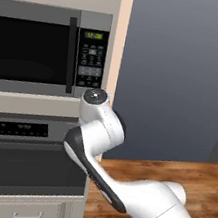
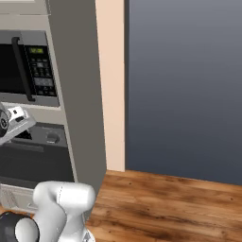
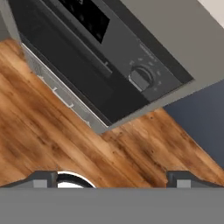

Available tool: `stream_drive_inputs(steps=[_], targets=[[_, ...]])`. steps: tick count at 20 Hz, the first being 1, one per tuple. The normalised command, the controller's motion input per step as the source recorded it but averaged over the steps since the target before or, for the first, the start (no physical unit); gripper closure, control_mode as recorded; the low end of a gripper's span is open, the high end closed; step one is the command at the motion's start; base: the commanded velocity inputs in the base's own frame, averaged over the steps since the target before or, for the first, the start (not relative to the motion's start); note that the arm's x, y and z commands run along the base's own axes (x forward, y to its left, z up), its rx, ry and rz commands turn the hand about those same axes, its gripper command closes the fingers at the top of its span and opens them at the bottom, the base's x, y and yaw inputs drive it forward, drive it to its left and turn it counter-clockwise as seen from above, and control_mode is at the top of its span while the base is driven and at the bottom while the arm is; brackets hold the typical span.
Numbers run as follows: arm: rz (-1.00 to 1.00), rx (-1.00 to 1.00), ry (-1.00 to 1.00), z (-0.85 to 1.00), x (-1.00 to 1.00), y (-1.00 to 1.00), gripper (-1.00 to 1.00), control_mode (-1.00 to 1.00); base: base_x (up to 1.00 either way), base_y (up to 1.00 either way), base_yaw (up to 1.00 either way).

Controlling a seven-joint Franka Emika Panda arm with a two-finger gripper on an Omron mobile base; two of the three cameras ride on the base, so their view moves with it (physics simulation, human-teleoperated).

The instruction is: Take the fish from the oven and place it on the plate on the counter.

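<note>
The oven (image 1: 25, 162) is built into the tall cabinet under the microwave, and its dark glass door is shut. Its bar handle (image 1: 23, 145), black display strip (image 1: 22, 128) and round knob (image 2: 52, 138) all show. In the hand view the oven (image 3: 87, 74) runs slantwise across the top, with the knob (image 3: 142, 78) at its right end. My gripper (image 3: 113, 181) is open, with nothing between its two fingertips (image 3: 43, 179), and it hangs in front of the oven above the wooden floor. The fish is hidden, and the plate and the counter are out of view.
A microwave (image 1: 35, 50) with a button keypad sits above the oven. Below the oven is a drawer (image 1: 27, 211). To the right of the cabinet come a beige panel (image 2: 111, 85), a blue-grey wall (image 2: 184, 85) and wooden floor (image 2: 165, 203).
</note>
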Motion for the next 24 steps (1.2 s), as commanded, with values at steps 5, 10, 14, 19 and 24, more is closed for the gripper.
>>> stream_drive_inputs(steps=[5, 10, 14, 19, 24], targets=[[-0.11, -0.15, 0.04, -0.36, 0.02, 0.99, -1.00, -1.00, 0.00, 0.00, 0.00], [0.00, -0.10, -0.11, -0.67, 0.05, 0.79, -1.00, -1.00, 0.00, 0.00, 0.00], [0.02, -0.04, -0.27, -0.81, 0.22, 0.47, -1.00, -1.00, 0.00, 0.00, 0.00], [0.10, 0.00, -0.28, -0.60, 0.43, 0.50, -1.00, -1.00, 0.00, 0.00, 0.00], [0.12, -0.14, -0.02, -0.12, 0.09, 0.70, -1.00, -1.00, 0.00, 0.00, 0.00]])
